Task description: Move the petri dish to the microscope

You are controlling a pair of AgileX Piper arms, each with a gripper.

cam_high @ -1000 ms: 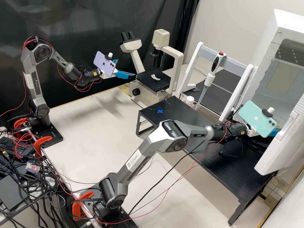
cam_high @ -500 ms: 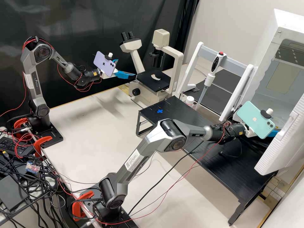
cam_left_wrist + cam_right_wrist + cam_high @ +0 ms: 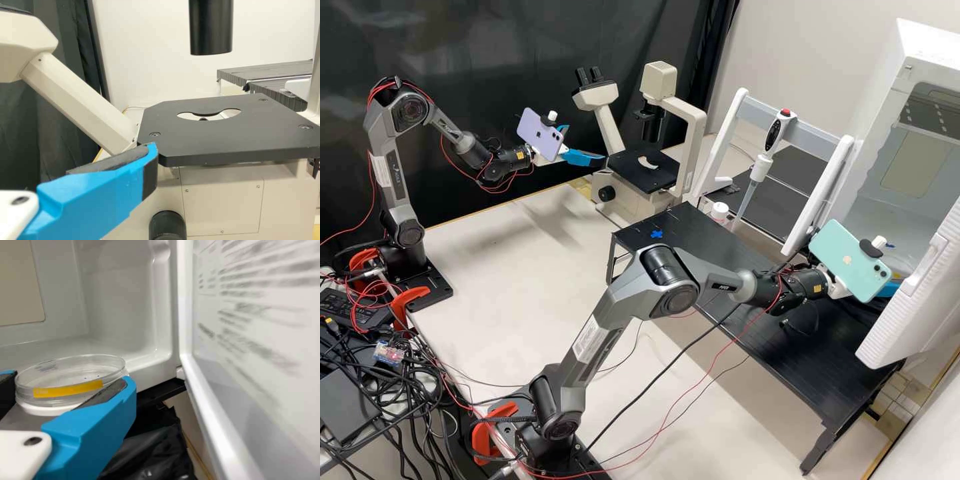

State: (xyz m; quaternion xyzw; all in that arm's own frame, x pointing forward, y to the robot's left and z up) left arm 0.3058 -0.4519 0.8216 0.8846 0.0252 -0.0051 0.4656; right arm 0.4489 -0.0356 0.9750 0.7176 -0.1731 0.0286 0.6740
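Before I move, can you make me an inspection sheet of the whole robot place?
Surface: pale bench top; black stand with a blue cross mark.
Job's things: round clear petri dish with a yellow label, in the right gripper; cream microscope, dish not on it yet.
Clutter: dark flat box beside the cables.
Grippers: left gripper near the microscope, blue fingers apart; right one's fingers closed on the dish.
Cables: thin red cables on both arms; black tangle by their bases.
Surroundings: white cabinet, door open; black curtain.
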